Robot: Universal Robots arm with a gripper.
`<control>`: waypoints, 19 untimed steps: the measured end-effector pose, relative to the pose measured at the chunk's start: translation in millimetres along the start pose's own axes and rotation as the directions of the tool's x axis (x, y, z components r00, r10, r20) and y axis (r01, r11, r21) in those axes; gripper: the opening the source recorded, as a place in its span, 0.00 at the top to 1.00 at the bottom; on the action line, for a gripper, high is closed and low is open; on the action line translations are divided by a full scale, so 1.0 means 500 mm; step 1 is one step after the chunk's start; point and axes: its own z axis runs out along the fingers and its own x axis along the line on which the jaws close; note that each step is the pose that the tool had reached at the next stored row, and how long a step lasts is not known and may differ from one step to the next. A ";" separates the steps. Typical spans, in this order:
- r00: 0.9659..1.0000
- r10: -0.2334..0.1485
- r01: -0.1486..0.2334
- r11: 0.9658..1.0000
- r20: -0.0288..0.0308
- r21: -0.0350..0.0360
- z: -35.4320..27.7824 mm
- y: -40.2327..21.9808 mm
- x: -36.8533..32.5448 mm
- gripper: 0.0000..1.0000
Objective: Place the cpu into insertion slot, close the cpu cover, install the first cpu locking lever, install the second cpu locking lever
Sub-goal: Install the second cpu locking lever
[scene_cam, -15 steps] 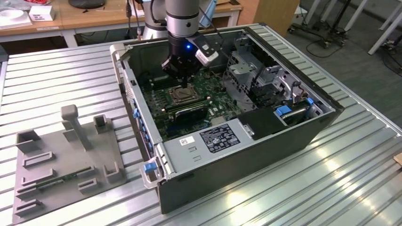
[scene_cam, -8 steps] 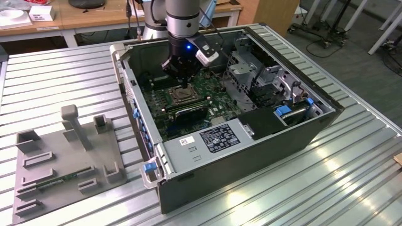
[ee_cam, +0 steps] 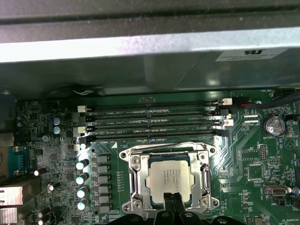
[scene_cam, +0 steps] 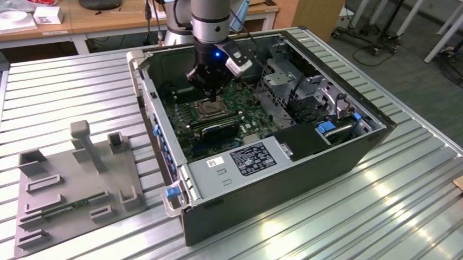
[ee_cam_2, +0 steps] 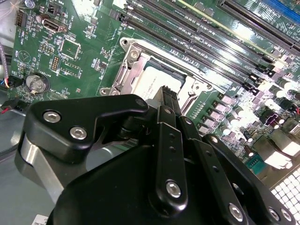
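The cpu (ee_cam: 168, 177), a silver-grey square chip, lies flat inside the insertion slot (ee_cam: 134, 182) on the green board. The cpu cover (ee_cam: 161, 153), a silver frame with a cut-out centre, lies down around the chip. I cannot tell whether the levers along its sides are latched. My gripper (ee_cam: 172, 198) has its black fingers shut together, with the tips at the chip's edge. In the second wrist view the gripper (ee_cam_2: 168, 93) stands right over the cpu (ee_cam_2: 157, 77). In the exterior view the gripper (scene_cam: 208, 95) reaches down into the open computer case, above the insertion slot (scene_cam: 210, 110).
Long black memory slots (ee_cam: 154, 119) run beside the socket, and a row of capacitors (ee_cam: 82, 178) stands on its other side. A metal drive cage (scene_cam: 289, 86) and the case walls (scene_cam: 289, 179) close in the board. A grey fixture plate (scene_cam: 72, 184) lies on the table at the exterior view's left.
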 end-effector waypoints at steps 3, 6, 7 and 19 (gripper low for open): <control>1.000 0.000 0.000 1.000 0.001 0.000 0.000 0.000 0.002 0.89; 1.000 0.000 0.000 1.000 0.002 0.000 0.001 0.000 0.004 0.89; 1.000 0.000 0.000 1.000 0.002 0.000 0.001 0.000 0.004 0.89; 1.000 0.000 0.000 1.000 0.003 0.000 0.001 -0.012 0.006 0.89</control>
